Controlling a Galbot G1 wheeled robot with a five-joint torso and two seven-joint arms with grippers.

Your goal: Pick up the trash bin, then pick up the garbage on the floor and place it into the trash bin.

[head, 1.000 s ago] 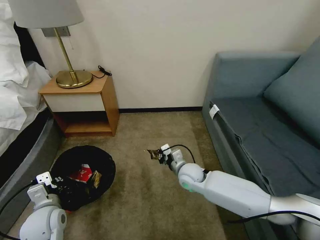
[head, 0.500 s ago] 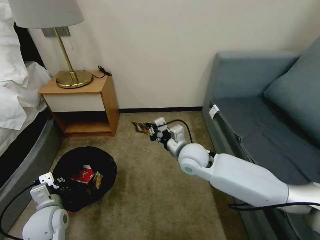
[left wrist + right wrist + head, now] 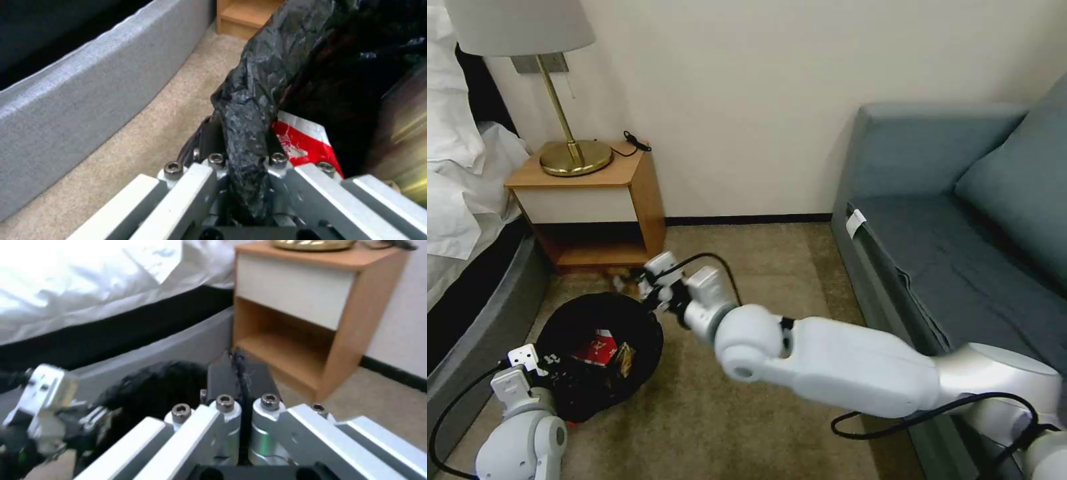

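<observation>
The trash bin (image 3: 570, 400), low and round with a crinkled black bag over its rim, sits on the carpet at lower left. My left gripper (image 3: 542, 365) is shut on its near rim; the bag's edge (image 3: 249, 110) runs between the fingers. Inside lie a red-white packet (image 3: 594, 350) and a gold-brown packet (image 3: 622, 359). My right gripper (image 3: 639, 288) hovers over the bin's far rim, shut on a small brownish wrapper (image 3: 619, 283), a piece of the garbage. In the right wrist view that wrapper's thin edge (image 3: 241, 368) shows between the closed pads, above the bin (image 3: 151, 390).
A wooden nightstand (image 3: 594, 207) with a brass lamp (image 3: 567, 133) stands just behind the bin. The bed (image 3: 467, 220) and its grey base (image 3: 89, 96) run along the left. A blue-grey sofa (image 3: 960, 233) takes up the right. Tan carpet (image 3: 740, 413) lies between them.
My right arm has swung left from the middle of the carpet to above the bin's far rim, carrying the wrapper. The left gripper and the bin have barely moved.
</observation>
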